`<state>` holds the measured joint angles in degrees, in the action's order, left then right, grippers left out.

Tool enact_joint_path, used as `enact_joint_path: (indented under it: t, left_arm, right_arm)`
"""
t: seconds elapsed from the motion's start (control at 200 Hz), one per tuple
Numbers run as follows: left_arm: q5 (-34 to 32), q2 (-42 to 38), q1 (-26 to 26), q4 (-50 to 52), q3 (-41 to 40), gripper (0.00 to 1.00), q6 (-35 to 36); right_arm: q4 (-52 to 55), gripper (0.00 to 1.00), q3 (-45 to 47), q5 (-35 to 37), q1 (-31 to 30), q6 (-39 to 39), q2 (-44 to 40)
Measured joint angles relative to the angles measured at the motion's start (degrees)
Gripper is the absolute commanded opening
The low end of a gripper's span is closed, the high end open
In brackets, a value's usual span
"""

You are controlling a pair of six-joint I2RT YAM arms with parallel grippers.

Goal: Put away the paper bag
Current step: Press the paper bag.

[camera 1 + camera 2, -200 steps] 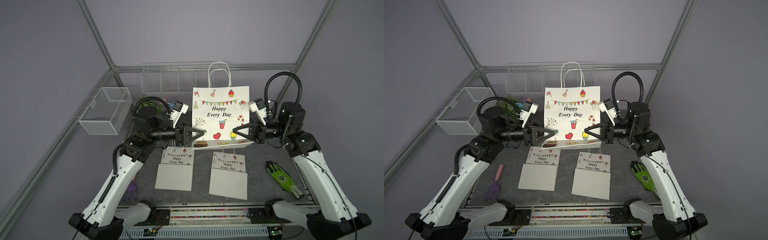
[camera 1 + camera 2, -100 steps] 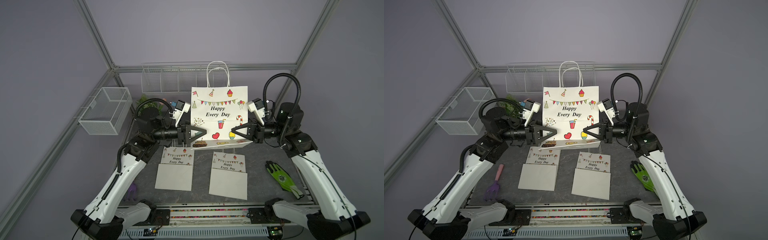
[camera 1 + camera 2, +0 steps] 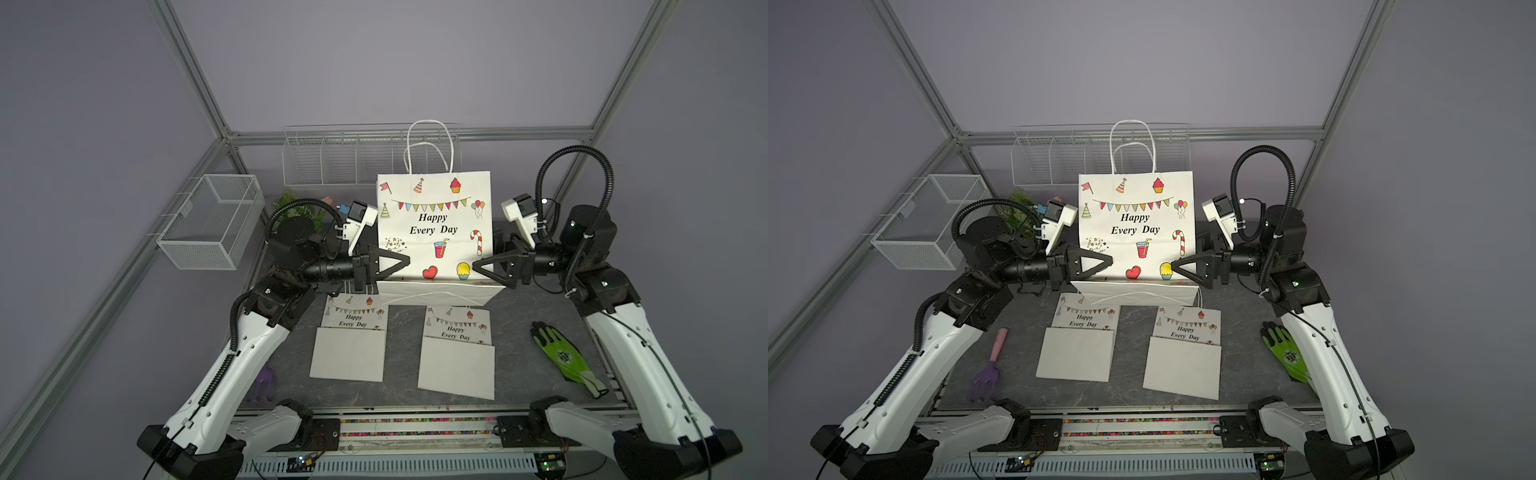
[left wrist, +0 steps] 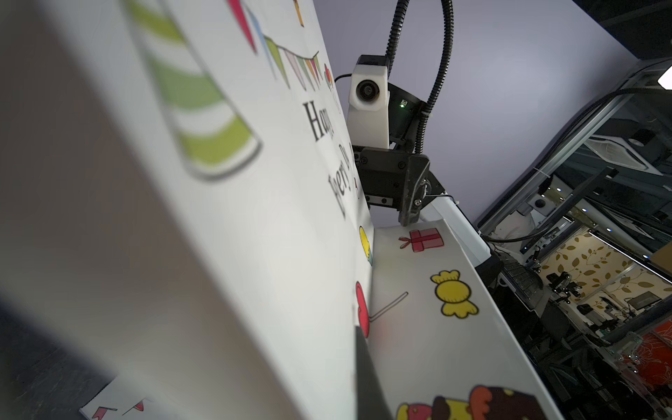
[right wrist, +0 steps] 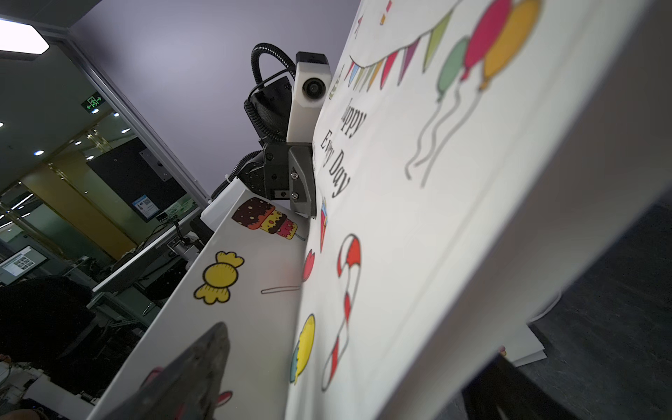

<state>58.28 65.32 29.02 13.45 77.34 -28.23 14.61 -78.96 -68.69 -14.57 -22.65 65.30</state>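
1. Step: folding the bag point(image 3: 434, 224), which is held upright well above the table with its lower part bent forward at a crease. Left gripper point(image 3: 405, 262) is pinched on its lower left edge. Right gripper point(image 3: 476, 266) has jaws apart, astride the lower right edge.
2. Next, probably: right closes, then both flatten or lift it. Thin paper, may slip.
3. Near: two folded bags point(image 3: 348, 353) lie flat, glove point(image 3: 563, 355) by the right arm, rake point(image 3: 988, 370) by the left. They crowd any lay-down spot.
4. Far: rack point(image 3: 324, 162) behind the bag, basket point(image 3: 208, 224) off to the left.
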Motion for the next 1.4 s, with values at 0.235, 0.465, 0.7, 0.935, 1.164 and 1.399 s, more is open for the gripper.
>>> enact_joint_path:
  t: [0.235, 0.465, 0.7, 0.935, 1.164, 1.399]
  left_arm:
    - [2.4, 0.0, -4.5, 1.0, 0.0, 0.0, -0.2]
    - [5.0, -0.1, -4.7, -1.0, 0.0, 0.0, -1.9]
    - [5.4, 0.7, -6.0, -0.7, 0.1, 0.0, -2.6]
    - [5.6, 3.0, -7.0, 0.0, 1.0, 0.0, -2.6]
    - [6.0, 4.1, -7.0, -1.0, 2.6, 0.0, -4.2]
    - [6.8, 3.7, -6.5, -3.3, 2.7, 0.0, -7.1]
  right_arm:
    - [-7.4, 0.89, 0.9, -1.3, 0.2, -5.7, -3.0]
    - [-8.3, 0.89, 0.9, -0.5, 0.2, -6.3, -4.4]
    - [-1.1, 0.89, 1.1, 5.1, 0.2, -0.7, -6.4]
    - [2.8, 0.89, 2.8, 8.2, 0.1, 3.5, -11.0]
    - [4.3, 0.89, 5.8, 10.5, -0.4, 4.8, -10.9]
    - [1.5, 0.89, 7.0, 12.4, -2.2, 3.3, -7.2]
